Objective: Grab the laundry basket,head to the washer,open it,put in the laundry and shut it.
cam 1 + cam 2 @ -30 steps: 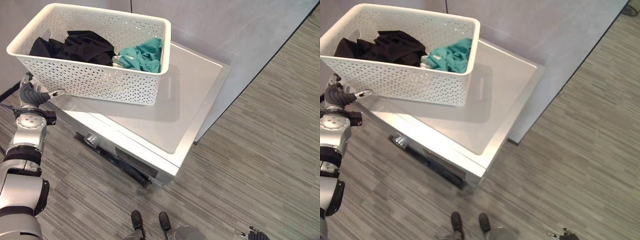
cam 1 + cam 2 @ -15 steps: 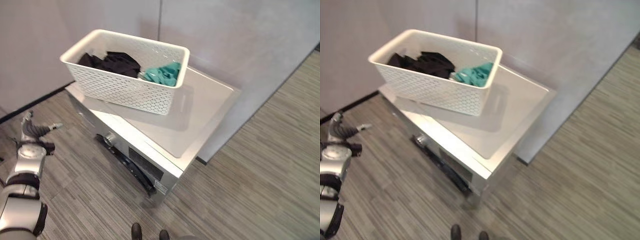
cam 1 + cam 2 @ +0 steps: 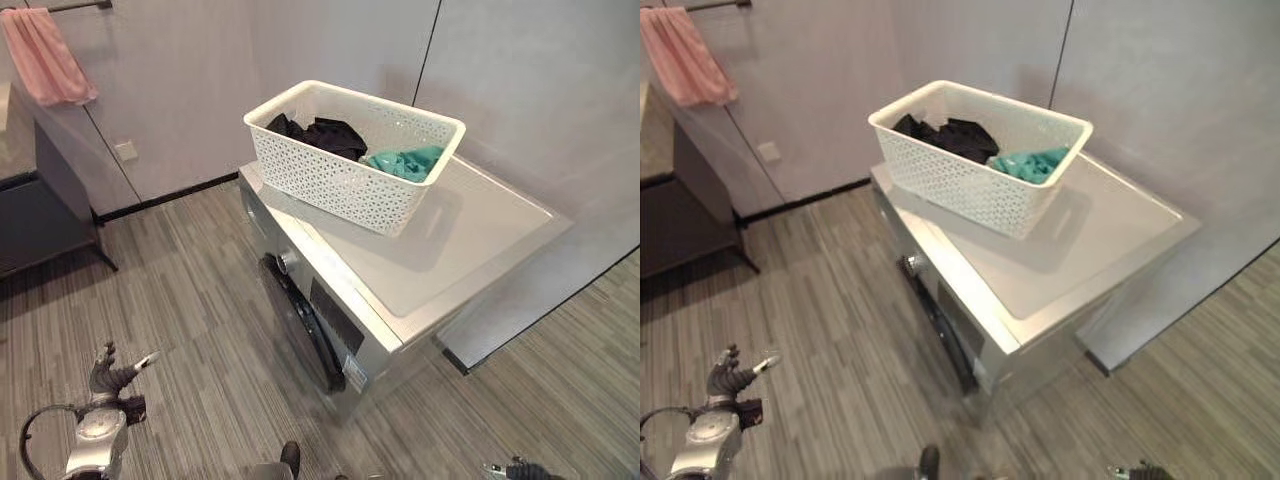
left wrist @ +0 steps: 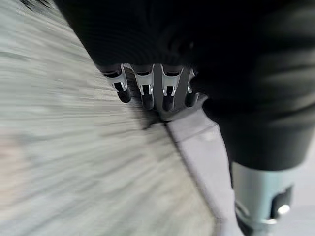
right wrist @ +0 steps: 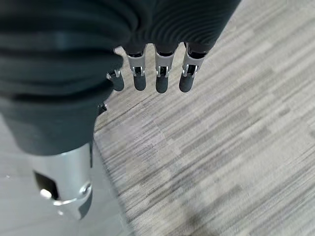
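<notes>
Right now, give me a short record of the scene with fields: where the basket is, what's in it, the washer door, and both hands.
basket: white perforated plastic laundry basket resting on top of the silver washer, toward its left end
contents: black clothes and a teal garment
washer door: round dark front door looks shut
left hand: left hand low over the grey wood-look floor, fingers relaxed, holding nothing
right hand: right hand hangs over the floor, fingers straight, holding nothing
background: pink towel hanging on the wall
</notes>
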Motion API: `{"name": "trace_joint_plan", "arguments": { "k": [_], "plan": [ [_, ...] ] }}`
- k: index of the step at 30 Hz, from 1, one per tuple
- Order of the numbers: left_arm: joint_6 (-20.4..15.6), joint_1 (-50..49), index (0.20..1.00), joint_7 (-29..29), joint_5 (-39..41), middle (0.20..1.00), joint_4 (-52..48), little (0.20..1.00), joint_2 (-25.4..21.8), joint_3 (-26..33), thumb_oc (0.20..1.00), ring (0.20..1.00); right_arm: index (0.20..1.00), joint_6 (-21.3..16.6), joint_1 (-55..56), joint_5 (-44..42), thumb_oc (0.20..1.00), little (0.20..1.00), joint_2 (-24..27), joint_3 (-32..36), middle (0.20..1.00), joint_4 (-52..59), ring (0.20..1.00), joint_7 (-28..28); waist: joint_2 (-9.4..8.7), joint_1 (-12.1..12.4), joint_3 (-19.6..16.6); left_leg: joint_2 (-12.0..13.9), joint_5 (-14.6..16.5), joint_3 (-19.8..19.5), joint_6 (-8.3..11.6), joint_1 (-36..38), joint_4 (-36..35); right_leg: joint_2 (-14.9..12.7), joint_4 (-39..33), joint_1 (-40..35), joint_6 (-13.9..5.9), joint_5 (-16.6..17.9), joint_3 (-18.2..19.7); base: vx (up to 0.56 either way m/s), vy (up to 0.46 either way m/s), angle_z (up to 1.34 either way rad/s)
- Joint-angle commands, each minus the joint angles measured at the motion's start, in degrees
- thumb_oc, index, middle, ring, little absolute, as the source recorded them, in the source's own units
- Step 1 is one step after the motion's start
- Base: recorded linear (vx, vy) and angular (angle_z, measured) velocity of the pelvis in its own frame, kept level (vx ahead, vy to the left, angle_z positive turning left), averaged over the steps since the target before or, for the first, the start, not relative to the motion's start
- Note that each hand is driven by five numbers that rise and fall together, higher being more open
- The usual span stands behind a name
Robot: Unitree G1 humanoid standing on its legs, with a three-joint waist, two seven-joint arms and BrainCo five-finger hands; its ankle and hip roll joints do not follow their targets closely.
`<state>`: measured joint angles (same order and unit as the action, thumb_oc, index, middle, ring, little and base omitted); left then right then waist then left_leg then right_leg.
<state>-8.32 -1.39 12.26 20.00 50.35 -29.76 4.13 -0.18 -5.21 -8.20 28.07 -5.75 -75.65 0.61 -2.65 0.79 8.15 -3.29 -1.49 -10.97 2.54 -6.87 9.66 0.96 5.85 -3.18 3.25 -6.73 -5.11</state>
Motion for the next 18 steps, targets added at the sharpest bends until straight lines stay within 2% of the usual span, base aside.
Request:
{"name": "trace_joint_plan", "arguments": {
  "k": [1, 2, 3, 4, 5, 6, 8, 10, 11, 13, 14, 15, 16, 17, 18],
  "plan": [
    [-2.07, 3.58, 1.0, -0.7, 0.11, 1.0, 0.54, 1.0, 0.91, 1.98, 1.0, 1.0, 1.0, -1.29, 1.95, 0.79, 1.0, 1.0, 2.99, -1.04, 1.0, 0.67, 1.0, -2.2, 0.14, -1.4, -0.78, 2.81, 4.21, 2.16, 0.55, 0.3, 3.26, -0.56, -3.35, 1.1, -5.58, 3.01, 3.95, 0.02, 0.138, -0.23],
    [-1.83, 4.07, 1.0, -1.1, 0.58, 1.0, 3.63, 1.0, 1.78, 1.49, 1.0, 1.0, 1.0, -1.57, 2.16, 0.74, 1.0, 1.0, 2.59, -0.87, 1.0, 1.25, 1.0, -2.53, 0.31, -1.82, -0.97, 4.96, 2.96, 2.78, 0.94, -0.5, 2.28, -1.1, -2.93, 1.35, -5.83, 2.47, 3.61, 0.02, 0.232, 0.14],
    [-1.62, 4.38, 1.0, -1.62, 0.57, 1.0, 9.46, 1.0, 2.66, 0.41, 1.0, 1.0, 1.0, -1.89, 1.78, 1.09, 1.0, 1.0, 2.71, -1.33, 1.0, 1.77, 1.0, -3.25, 0.55, -1.95, -0.93, 7.56, 1.03, 0.62, 1.63, -1.44, 0.86, -1.66, -1.97, 1.82, -6.14, 1.67, 4.65, 0.02, 0.233, 0.15],
    [-1.62, 4.39, 1.0, -1.62, 0.57, 1.0, 9.47, 1.0, 2.65, 0.41, 1.0, 1.0, 1.0, -1.89, 1.78, 1.09, 1.0, 1.0, 2.71, -1.32, 1.0, 1.77, 1.0, -3.25, 0.55, -1.94, -0.92, 7.57, 1.02, 0.62, 1.64, -1.43, 0.85, -1.66, -1.96, 1.82, -6.14, 1.67, 4.66, 0.04, 0.333, 0.02],
    [-0.91, 4.78, 1.0, -1.9, 0.51, 1.0, 14.04, 1.0, 3.34, -0.17, 1.0, 1.0, 1.0, -2.14, 1.46, 1.36, 1.0, 1.0, 2.49, -2.5, 1.0, 2.64, 1.0, -3.35, 0.65, -1.99, -0.88, 7.28, 1.64, -3.88, 2.36, -0.79, 1.81, -2.34, -1.42, 2.43, -6.67, 1.7, 6.94, 0.05, 0.287, -0.16],
    [-0.39, 4.86, 1.0, -2.29, -1.25, 1.0, 16.42, 1.0, 3.79, -1.38, 1.0, 1.0, 1.0, -2.21, 1.51, 1.26, 1.0, 1.0, 2.66, -2.59, 1.0, 2.89, 1.0, -3.32, 0.69, -2.35, -0.92, 6.67, 2.86, -4.72, 2.62, -0.15, 2.72, -3.06, -1.46, 2.62, -7.08, 2.17, 8.03, 0.08, 0.417, -0.69],
    [0.43, 4.49, 1.0, -2.45, -7.01, 1.0, 19.87, 1.0, 5.21, -3.58, 1.0, 1.0, 1.0, -2.14, 2.72, 1.4, 1.0, 1.0, 2.2, -1.47, 1.0, 2.55, 1.0, -3.36, 0.85, -3.43, -1.66, 5.11, 5.78, -2.85, 2.21, 0.65, 3.44, -5.75, -2.84, 2.19, -8.8, 3.94, 9.32, 0.08, 0.414, -0.81],
    [0.97, 3.97, 1.0, -3.21, -10.88, 1.0, 22.07, 1.0, 5.95, -5.64, 1.0, 1.0, 1.0, -2.2, 2.46, 1.53, 1.0, 1.0, 2.02, -1.14, 1.0, 2.41, 1.0, -3.86, 0.5, -3.53, -1.74, 2.13, 8.75, -2.09, 0.85, -0.19, 7.09, -8.13, -3.71, 2.85, -10.26, 6.05, 11.54, 0.03, 0.344, -0.22],
    [0.95, 3.99, 1.0, -3.2, -10.9, 1.0, 22.1, 1.0, 5.96, -5.66, 1.0, 1.0, 1.0, -2.2, 2.49, 1.54, 1.0, 1.0, 2.02, -1.12, 1.0, 2.42, 1.0, -3.86, 0.53, -3.38, -1.79, 2.13, 8.93, -1.96, 0.8, -0.37, 7.4, -8.12, -3.72, 2.93, -10.31, 6.07, 11.68, 0.01, 0.318, -0.32],
    [1.21, 3.09, 1.0, -3.07, -16.05, 1.0, 22.65, 1.0, 6.59, -8.35, 1.0, 1.0, 1.0, -2.37, 2.87, 1.45, 1.0, 1.0, 1.63, -0.6, 1.0, 3.83, 1.0, -3.91, 0.52, -3.85, -1.95, 0.4, 10.3, 0.53, -0.61, -1.17, 7.42, -10.28, -4.69, 4.73, -11.65, 8.7, 13.47, -0.06, 0.415, -0.37],
    [1.01, 2.9, 1.0, -2.8, -18.54, 1.0, 22.54, 1.0, 6.39, -9.67, 1.0, 1.0, 1.0, -2.46, 2.72, 1.45, 1.0, 1.0, 1.5, -0.31, 1.0, 4.45, 1.0, -4.31, 0.27, -3.85, -1.87, -0.67, 10.84, 2.41, -1.64, -2.25, 7.62, -11.54, -5.22, 7.3, -12.48, 11.23, 14.81, -0.11, 0.334, -0.51],
    [1.0, 2.91, 1.0, -2.79, -18.55, 1.0, 22.55, 1.0, 6.39, -9.68, 1.0, 1.0, 1.0, -2.46, 2.73, 1.45, 1.0, 1.0, 1.5, -0.3, 1.0, 4.46, 1.0, -4.32, 0.26, -3.76, -1.93, -0.67, 10.86, 2.5, -1.67, -2.33, 7.65, -11.54, -5.26, 7.37, -12.5, 11.27, 14.9, -0.13, 0.298, -0.7],
    [1.2, 2.82, 1.0, -2.77, -19.16, 1.0, 22.43, 1.0, 7.03, -10.21, 1.0, 1.0, 1.0, -2.49, 1.9, 1.41, 1.0, 1.0, 0.95, -0.4, 1.0, 4.62, 1.0, -4.52, 0.06, -3.64, -1.63, -1.06, 11.3, 4.21, -2.29, -2.82, 8.02, -12.46, -5.86, 9.18, -12.9, 13.55, 13.88, -0.12, 0.163, -0.82],
    [0.86, 2.64, 1.0, -2.22, -19.15, 1.0, 22.22, 1.0, 7.37, -10.2, 1.0, 1.0, 1.0, -2.46, 0.53, 1.8, 1.0, 1.0, 0.27, -1.01, 1.0, 4.77, 1.0, -5.14, 0.23, -2.81, -0.73, -0.15, 11.62, 6.53, -2.23, -2.55, 8.11, -12.49, -5.83, 11.0, -12.81, 14.55, 10.22, -0.13, 0.162, -0.83],
    [0.86, 2.66, 1.0, -2.22, -19.15, 1.0, 22.22, 1.0, 7.34, -10.18, 1.0, 1.0, 1.0, -2.46, 0.5, 1.8, 1.0, 1.0, 0.24, -1.01, 1.0, 4.76, 1.0, -5.14, 0.11, -2.88, -0.88, -0.29, 11.38, 6.52, -2.24, -2.69, 7.93, -12.63, -5.84, 11.2, -12.84, 14.62, 10.22, -0.23, 0.318, -0.8]
  ]
}}
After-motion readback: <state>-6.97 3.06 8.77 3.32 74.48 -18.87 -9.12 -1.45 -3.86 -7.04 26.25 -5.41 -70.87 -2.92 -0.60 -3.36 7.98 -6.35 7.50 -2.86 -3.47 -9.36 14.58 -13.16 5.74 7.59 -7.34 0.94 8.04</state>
